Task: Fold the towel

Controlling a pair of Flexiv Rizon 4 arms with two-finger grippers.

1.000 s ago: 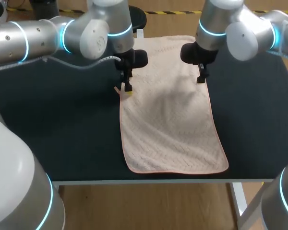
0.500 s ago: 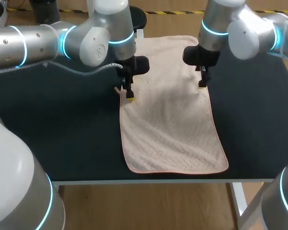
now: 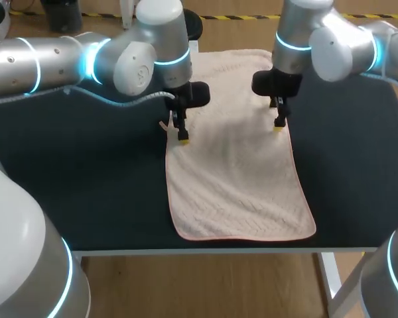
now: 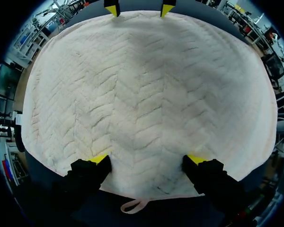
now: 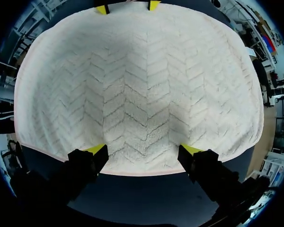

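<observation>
While lying spread flat and lengthwise on the dark table, fills the middle with pale chevron-woven cloth: the towel, near end just short of the front edge. Starting at the left, finds the left arm reaching in, with the left gripper pointing down at the towel's left long hem, just beside a small hanging loop. Seen from that wrist, shows its fingers spread apart over the cloth near the hem, clamping nothing, the loop sticking out past the hem between them. Further right, finds the right arm coming in, with the right gripper pointing down at the opposite long hem, across the towel from the left one. Seen from that wrist, shows fingers likewise apart over the cloth by the hem, gripping nothing.
</observation>
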